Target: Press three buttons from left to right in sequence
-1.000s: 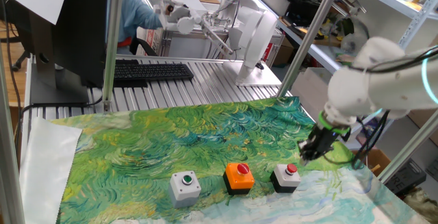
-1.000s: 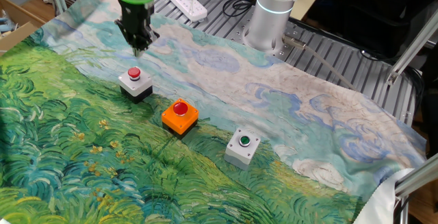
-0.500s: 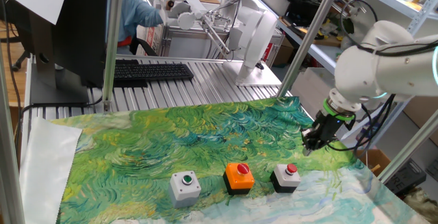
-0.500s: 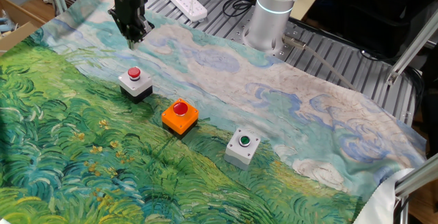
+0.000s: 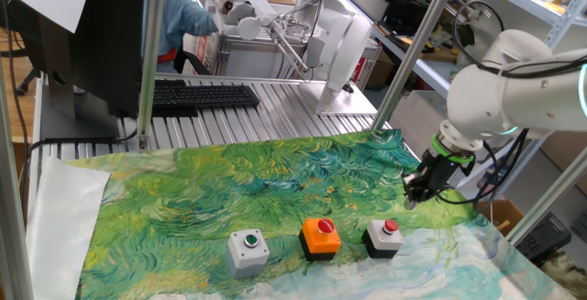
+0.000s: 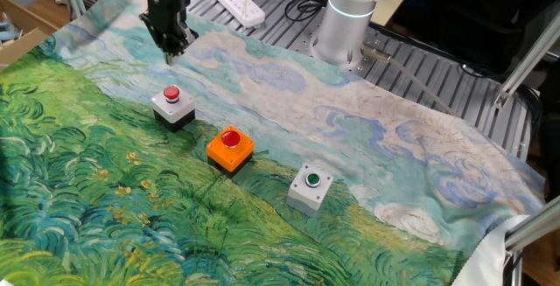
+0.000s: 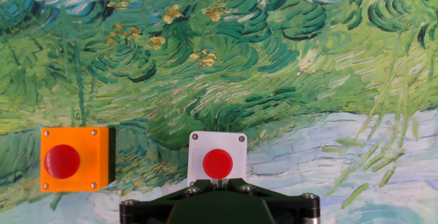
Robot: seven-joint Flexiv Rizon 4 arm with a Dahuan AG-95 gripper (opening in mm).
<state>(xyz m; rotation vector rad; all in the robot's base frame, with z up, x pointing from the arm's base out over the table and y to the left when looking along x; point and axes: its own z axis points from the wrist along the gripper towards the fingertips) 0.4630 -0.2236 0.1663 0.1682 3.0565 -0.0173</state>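
Nearest you in one fixed view, three small square push-button boxes sit in a row on the green painted cloth [image 5: 183, 190]: the light grey box with green cap [image 5: 248, 249], the orange box with red cap [image 5: 320, 237], and the white box with small red cap [image 5: 382, 237]. They look rigid and light, so press straight down on the cap centres or a box may skid. Farther back, the gripper [image 5: 415, 196] hangs above the cloth beyond the white box; its fingers are closed.
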